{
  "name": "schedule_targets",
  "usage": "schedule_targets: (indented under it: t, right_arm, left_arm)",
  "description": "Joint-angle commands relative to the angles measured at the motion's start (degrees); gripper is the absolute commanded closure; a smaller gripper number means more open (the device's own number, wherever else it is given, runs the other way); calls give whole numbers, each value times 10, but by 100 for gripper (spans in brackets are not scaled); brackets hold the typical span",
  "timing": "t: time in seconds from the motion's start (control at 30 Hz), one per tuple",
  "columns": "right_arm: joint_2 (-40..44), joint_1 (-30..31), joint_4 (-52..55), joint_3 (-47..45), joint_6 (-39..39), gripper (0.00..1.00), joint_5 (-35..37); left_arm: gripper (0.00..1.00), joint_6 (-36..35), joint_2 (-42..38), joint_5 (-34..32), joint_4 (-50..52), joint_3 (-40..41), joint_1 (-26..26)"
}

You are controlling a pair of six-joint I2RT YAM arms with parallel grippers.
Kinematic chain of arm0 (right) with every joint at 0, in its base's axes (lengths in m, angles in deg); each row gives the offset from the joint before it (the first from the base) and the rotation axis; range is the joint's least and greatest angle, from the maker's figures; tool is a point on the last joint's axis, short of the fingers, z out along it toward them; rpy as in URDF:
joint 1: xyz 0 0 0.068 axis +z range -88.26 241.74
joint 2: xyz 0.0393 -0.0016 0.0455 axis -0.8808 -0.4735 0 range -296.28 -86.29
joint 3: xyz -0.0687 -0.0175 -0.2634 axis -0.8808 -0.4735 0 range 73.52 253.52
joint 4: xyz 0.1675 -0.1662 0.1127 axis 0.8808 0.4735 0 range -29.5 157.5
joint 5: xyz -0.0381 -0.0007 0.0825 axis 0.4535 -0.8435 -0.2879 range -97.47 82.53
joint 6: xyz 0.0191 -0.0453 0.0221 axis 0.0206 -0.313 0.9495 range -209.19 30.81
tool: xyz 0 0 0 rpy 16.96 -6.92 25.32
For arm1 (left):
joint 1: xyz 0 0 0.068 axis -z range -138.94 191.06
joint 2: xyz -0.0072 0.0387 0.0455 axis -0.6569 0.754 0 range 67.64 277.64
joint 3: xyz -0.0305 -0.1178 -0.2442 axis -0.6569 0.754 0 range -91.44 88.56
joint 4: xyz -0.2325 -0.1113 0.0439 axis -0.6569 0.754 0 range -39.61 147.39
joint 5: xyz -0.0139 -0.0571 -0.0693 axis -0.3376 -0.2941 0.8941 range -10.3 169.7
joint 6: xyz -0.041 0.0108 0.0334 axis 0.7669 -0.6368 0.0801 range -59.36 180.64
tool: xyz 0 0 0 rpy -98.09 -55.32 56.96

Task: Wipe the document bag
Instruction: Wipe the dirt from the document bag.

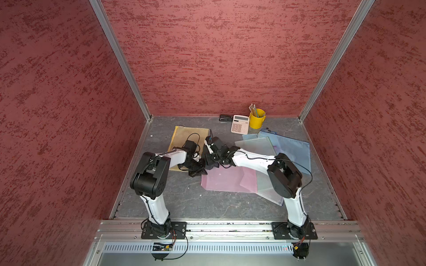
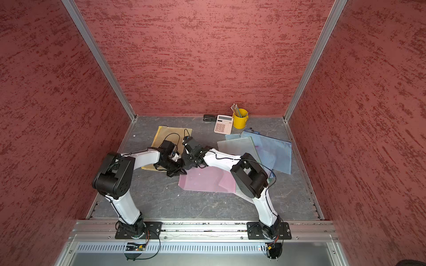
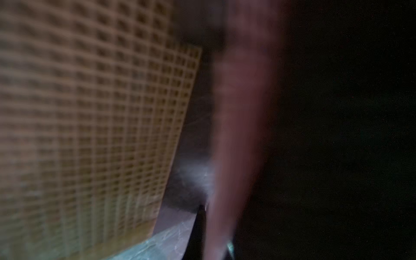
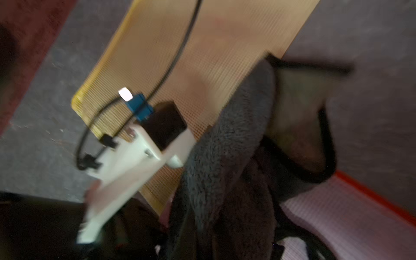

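While both grippers meet low over the grey table (image 1: 184,202), between the yellow mesh document bag (image 1: 184,135) and the pink document bag (image 1: 226,182), the right gripper (image 1: 209,166) is clamped on a dark grey fleece cloth (image 4: 225,157). The cloth hangs bunched over the edges of both bags. The left gripper (image 1: 197,171) is closed tight; whether it pinches anything cannot be told. By the back wall a yellow bucket (image 1: 256,121) holds pencils (image 1: 253,109), beside a calculator (image 1: 240,124). Whether the bags hold anything is unclear.

The document bag (image 1: 181,138) is yellow grid mesh. Just beside it, the pink bag (image 1: 226,182) is fine-meshed. Cloth (image 4: 225,157) — dark grey, fuzzy; bench (image 1: 184,202) grey, veined; walls (image 1: 207,57) mottled red.
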Motion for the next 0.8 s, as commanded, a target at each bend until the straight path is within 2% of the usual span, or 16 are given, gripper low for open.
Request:
schedule_targets:
  t: [0.0, 0.13, 0.23, 0.37, 0.47, 0.57, 0.63, 0.77]
  right_arm:
    - [11, -18, 7, -57, 4, 100, 8]
    - [66, -47, 18, -181, 33, 100, 34]
    - [133, -97, 33, -288, 54, 100, 56]
    - [196, -172, 71, -359, 23, 100, 75]
    - [200, -205, 103, -343, -8, 100, 96]
    - [199, -209, 113, -281, -4, 100, 99]
    - [197, -179, 100, -217, 3, 100, 83]
    - [128, -61, 84, -37, -22, 100, 42]
  left_arm:
    - [100, 12, 40, -85, 23, 37, 2]
    - [100, 19, 32, -66, 3, 56, -10]
    - [100, 10, 29, -61, 4, 70, -22]
    - [100, -5, 25, -56, 8, 90, -40]
    - [100, -23, 23, -59, 25, 90, -45]
    - [100, -33, 23, -53, 29, 96, -53]
    - [100, -35, 26, -49, 27, 97, -51]
    - [100, -33, 30, -44, 22, 92, -45]
